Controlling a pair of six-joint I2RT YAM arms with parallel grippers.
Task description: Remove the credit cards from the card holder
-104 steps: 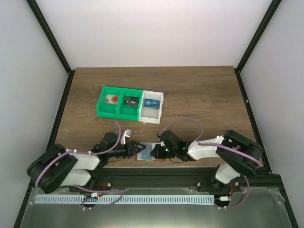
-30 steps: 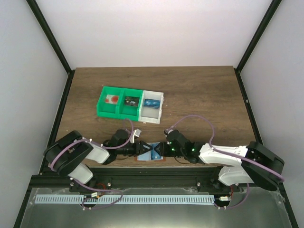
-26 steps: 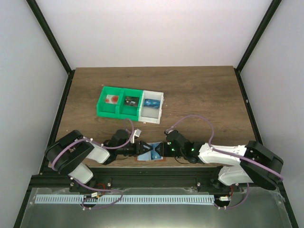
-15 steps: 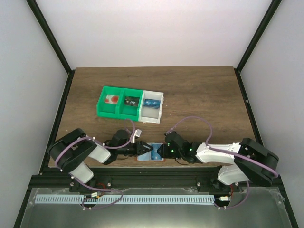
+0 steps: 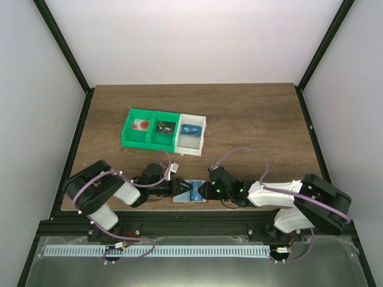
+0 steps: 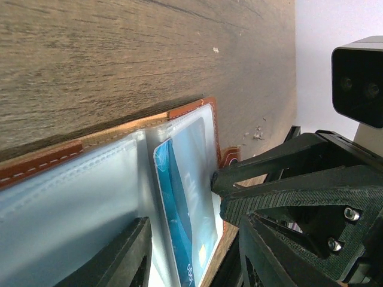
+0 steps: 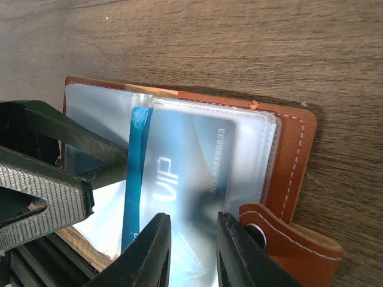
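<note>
The card holder [image 5: 190, 195] lies open near the table's front edge, orange-brown rim up [image 7: 293, 152], pale clear pockets showing [image 6: 72, 197]. A blue credit card [image 7: 179, 173] marked VIP sits in the right-hand pocket, with its left edge [image 6: 173, 209] showing dark blue. My left gripper [image 5: 178, 189] comes from the left, open, and its jaws straddle the card [image 6: 194, 230]. My right gripper [image 5: 204, 191] comes from the right, narrowly open, its tips over the card [image 7: 192, 222] and at the holder's snap tab [image 7: 287, 233]. The two grippers almost touch.
A green two-part bin [image 5: 128, 142] and a white bin [image 5: 190, 146] stand side by side behind the holder. The green one holds a red thing and a dark thing. The white one holds a blue card [image 5: 191, 128]. The table's metal front rail runs just in front of the grippers.
Both grippers have shifted slightly right over the card holder. In the last half second the right gripper has held still. The holder has stayed put.
</note>
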